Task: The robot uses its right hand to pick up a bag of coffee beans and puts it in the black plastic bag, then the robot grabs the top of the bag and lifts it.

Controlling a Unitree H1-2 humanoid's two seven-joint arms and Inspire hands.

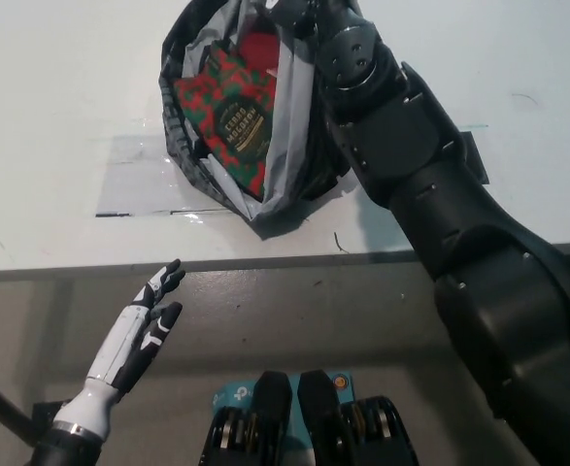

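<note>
Coffee bag (234, 121): inside plastic bag (289, 136), on table (51, 126). Right hand (299, 12): at the bag's top, right side. Left hand (144, 325): below table edge, left.

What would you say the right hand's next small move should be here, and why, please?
Probably a further lift straight up. The right hand grips the top of the black plastic bag at the picture's upper edge, the coffee bean bag sits inside, yet the bag's bottom appears to touch the table. The left hand rests open below the table edge.
</note>
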